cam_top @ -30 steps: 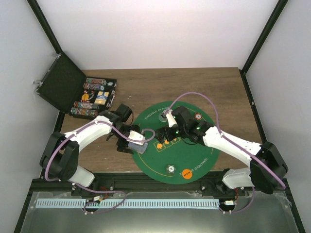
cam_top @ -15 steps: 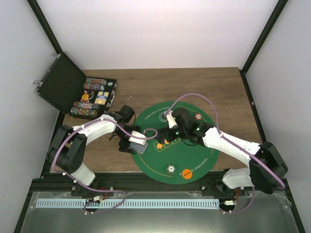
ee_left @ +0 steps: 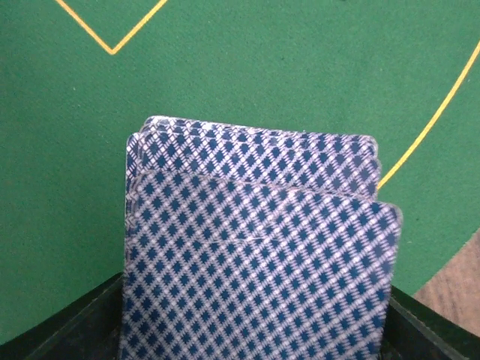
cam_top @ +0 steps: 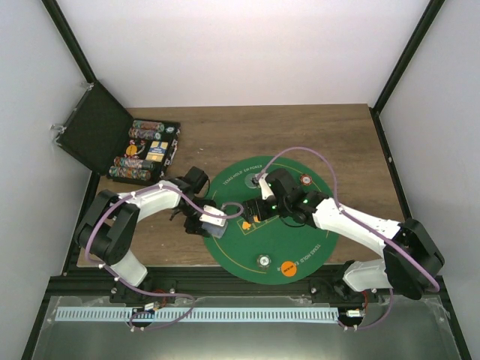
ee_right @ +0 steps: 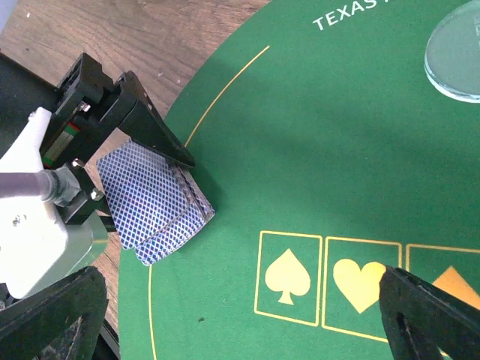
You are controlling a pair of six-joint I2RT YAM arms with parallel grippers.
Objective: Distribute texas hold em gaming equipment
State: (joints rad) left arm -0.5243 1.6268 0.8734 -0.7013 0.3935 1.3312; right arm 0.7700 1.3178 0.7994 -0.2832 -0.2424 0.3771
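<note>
Cards (ee_left: 255, 247) with blue-and-white lattice backs and rounded corners, fanned into a loose stack, sit clamped between the black plastic fingers (ee_right: 142, 124) of the left arm (cam_top: 150, 196), at the left rim of a round green felt mat (cam_top: 292, 244) marked with yellow lines. That arm lies low, its elbow folded out over the brown wooden surface (cam_top: 300, 135). The right arm (cam_top: 352, 221) stretches across the mat, its black fingers (ee_right: 431, 319) spread wide with nothing between them. A clear round token (ee_right: 459, 60) lies flat on the felt, well apart from the cards.
</note>
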